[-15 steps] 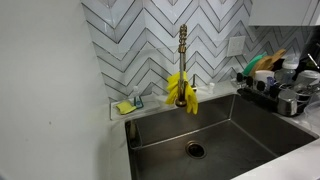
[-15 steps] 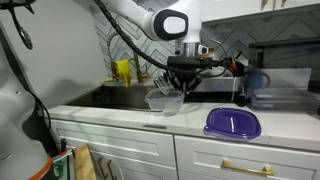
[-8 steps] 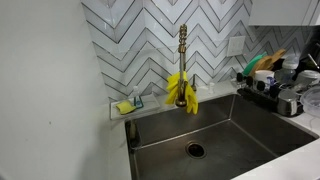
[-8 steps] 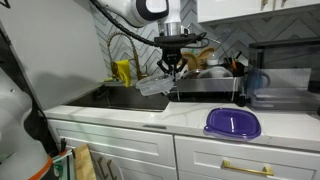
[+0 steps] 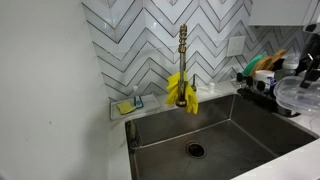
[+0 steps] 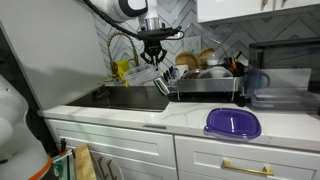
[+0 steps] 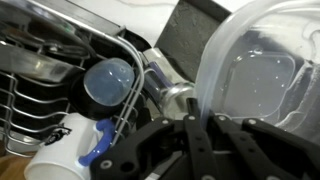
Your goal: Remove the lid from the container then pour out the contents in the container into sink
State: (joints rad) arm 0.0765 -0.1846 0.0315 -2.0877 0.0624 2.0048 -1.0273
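My gripper (image 6: 153, 60) is shut on the rim of the clear plastic container (image 6: 148, 80) and holds it tilted in the air over the sink (image 6: 130, 98). In the wrist view the container (image 7: 255, 70) fills the right side, its wall pinched between the black fingers (image 7: 150, 85). In an exterior view the container (image 5: 297, 95) shows at the right edge, above the steel sink (image 5: 240, 125) with its dark drain (image 5: 195, 150). The purple lid (image 6: 232, 122) lies on the counter, apart from the container.
A brass faucet (image 5: 183, 55) carries yellow rubber gloves. A dish rack (image 6: 205, 80) with dishes stands beside the sink; the wrist view shows its wires and a white cup with a blue handle (image 7: 108, 82). A sponge holder (image 5: 128, 105) sits at the back ledge.
The arm has carried the container up off the counter and across towards the sink. It now shows at the right edge of the sink view.
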